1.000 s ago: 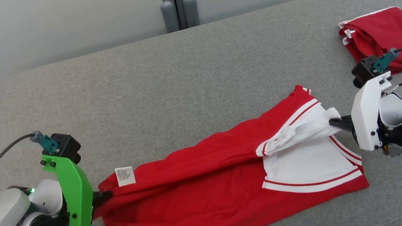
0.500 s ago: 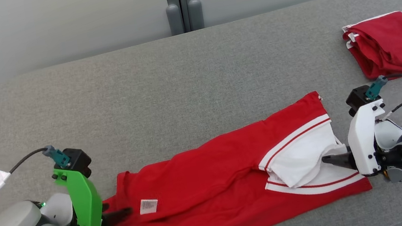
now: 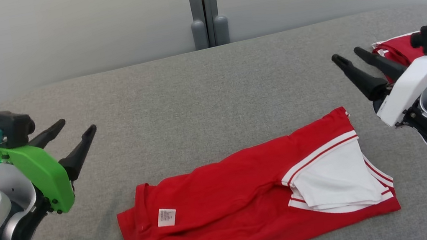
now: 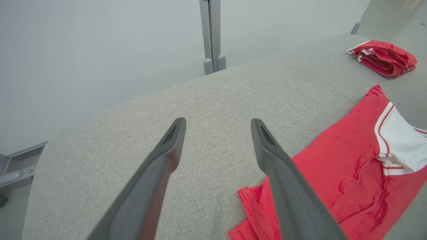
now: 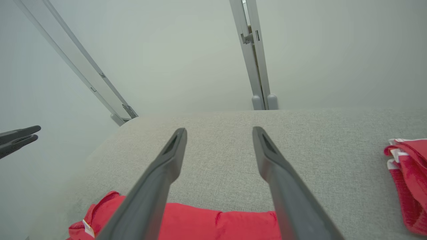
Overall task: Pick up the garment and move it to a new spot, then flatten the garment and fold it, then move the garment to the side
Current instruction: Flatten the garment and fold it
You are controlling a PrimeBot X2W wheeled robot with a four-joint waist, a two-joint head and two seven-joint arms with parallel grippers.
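While hanging up off the soft grey cloth-covered bench (image 3: pixel 192 89), spread wide and holding nothing: green-backed left pincer (image 3: pixel 77 125) at the left edge of the frame, white-backed right pincer (image 3: pixel 346 54) at the upper right. Same wide gap between the two dark fingers in each wrist view, with grey bench showing between them.

Down in the lower middle of the head frame, flat on the bench: red cloth garment with white side panel and red-and-white stripes (image 3: pixel 224 194). Long way running left to right, tipped up a little toward the right. Lies below and to the right of the left pincer, below and to the left of the right pincer, apart from both. Red end with the small white sewn-in tag (image 3: pixel 167 216) near the left pincer; white-panel end near the right pincer. Looks about as far from one as from the other, so probably a job for both, one at each short end.

Off in the upper right corner, behind the right pincer: second red garment with white trim (image 3: pixel 402 50), folded in a small pile, well apart from the first.

Writing: tiny grey print on the tag at lower left, too small to read. No brand name or other words to make out.
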